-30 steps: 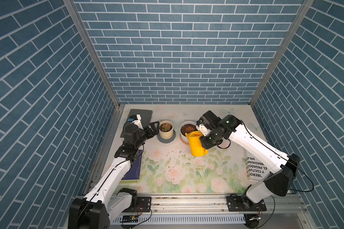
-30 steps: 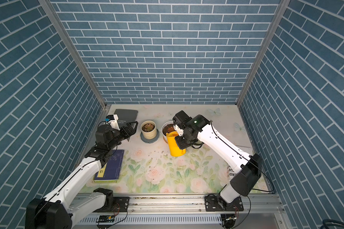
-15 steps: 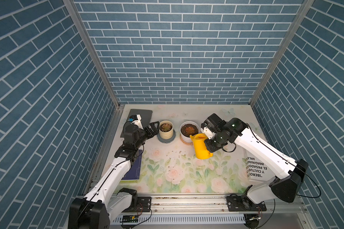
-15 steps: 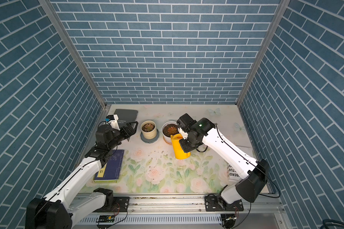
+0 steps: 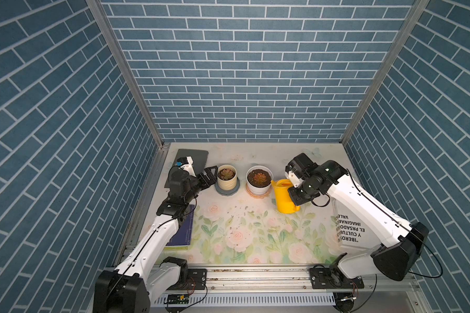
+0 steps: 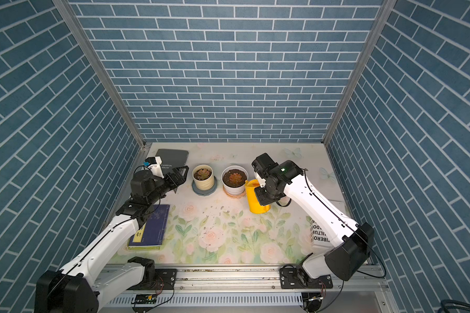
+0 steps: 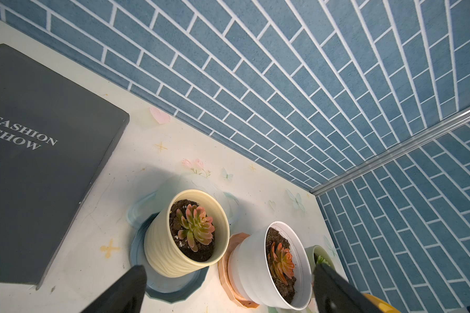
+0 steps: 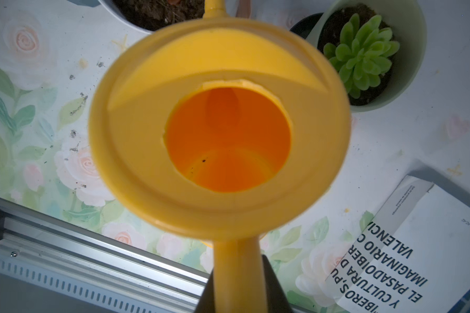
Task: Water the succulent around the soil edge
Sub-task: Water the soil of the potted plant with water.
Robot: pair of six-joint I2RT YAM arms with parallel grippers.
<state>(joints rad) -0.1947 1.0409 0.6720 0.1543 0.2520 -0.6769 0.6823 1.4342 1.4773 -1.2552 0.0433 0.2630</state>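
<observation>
A: What has changed over the last second?

B: The right arm has drawn back toward the right edge of the worktop and taken the yellow watering can along. A second ago the can was tight against the white pot. Now it is upright just beside that pot, spout toward it.

A: And the grippers?

B: The right gripper is clamped on the can's handle. The left gripper hangs with jaws spread wide and empty, just beside the grey-blue saucer.

A: Where's the succulent?

B: Near the far edge, left of the middle, between the grey book and the white pot. It's a tight, dull reddish-green rosette in the cream ribbed pot. The soil edge is a narrow dark ring with a few white grains. I can't tell whether it's wet.

A: What does that mean for the task?

B: My judgement is that the spout is now farther from the cream pot, with the white pot between. No water shows inside the can.
</observation>
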